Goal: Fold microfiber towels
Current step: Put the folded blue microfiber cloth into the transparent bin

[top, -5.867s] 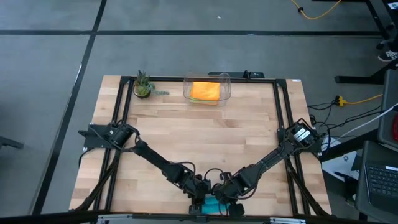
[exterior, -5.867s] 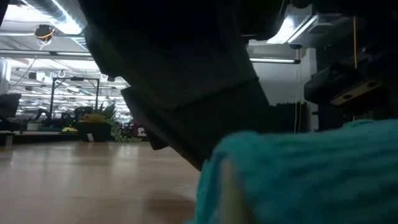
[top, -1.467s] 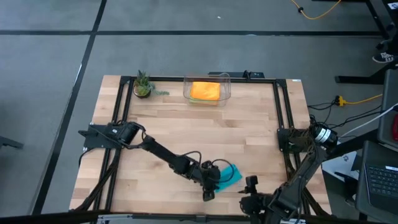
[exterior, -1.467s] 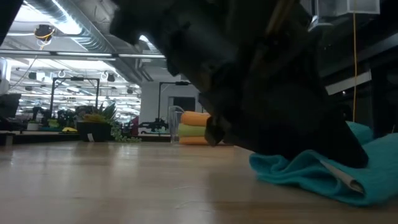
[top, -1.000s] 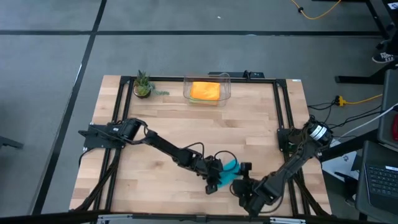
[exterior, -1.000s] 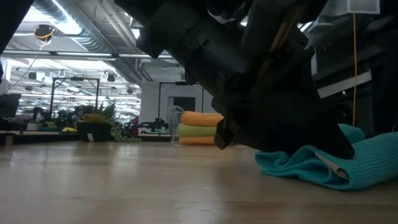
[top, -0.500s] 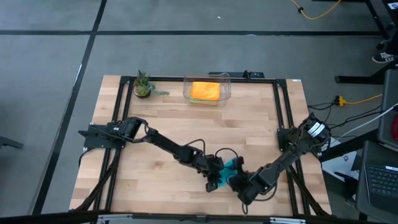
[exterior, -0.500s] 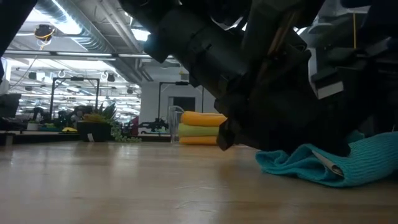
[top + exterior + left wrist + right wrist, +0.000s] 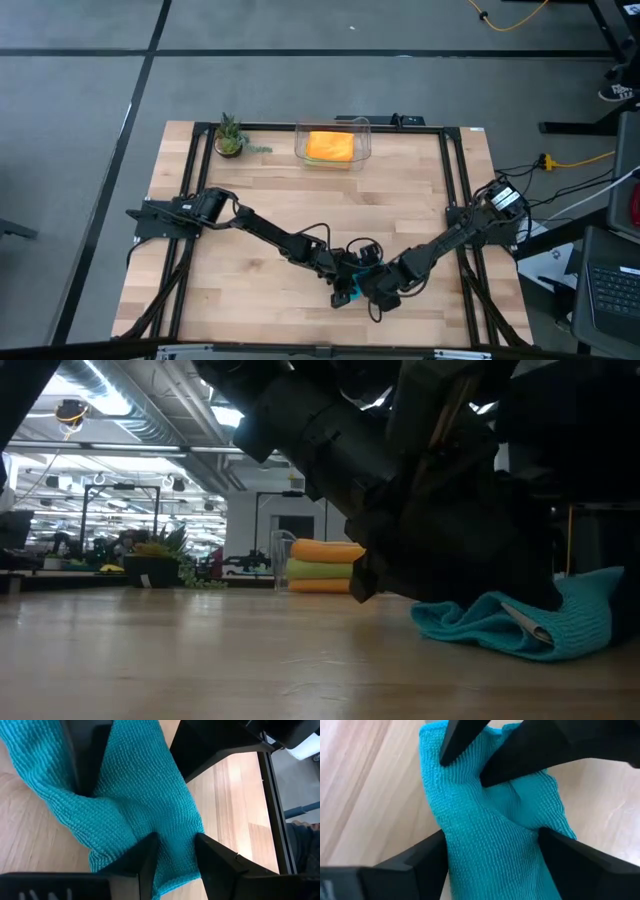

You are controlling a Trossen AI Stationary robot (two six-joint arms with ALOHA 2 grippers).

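One teal towel point(image 9: 140, 795) lies bunched on the table near its front edge, its underside on the wood point(image 9: 520, 625). My left gripper point(image 9: 175, 842) is part open around it. My right gripper point(image 9: 492, 835) stands wide open right above the same towel, one finger on either side of the bunched cloth. In the high view both grippers point(image 9: 345, 285) point(image 9: 372, 283) meet over the towel and hide most of it. An orange towel point(image 9: 330, 146) lies on top of a stack in the clear bin point(image 9: 362, 128) at the far edge. My left gripper has a raised fold of the teal towel point(image 9: 176, 822) between its two fingers, near one end of the bunch. The fingers point(image 9: 145, 855) slant down from the table's left. The rest of the cloth lies slack on the table. My right gripper: I cannot tell whether its fingers touch the towel.
A small potted plant point(image 9: 230, 138) stands at the far left corner. The black frame rails point(image 9: 455, 190) run along the table's sides. Bare wood lies between the towel and the bin.
My right gripper has come from the near right toward the towel, sinking and rolling at the wrist, and now stands over the cloth beside my left gripper. The towel has moved farther from the table's front edge.
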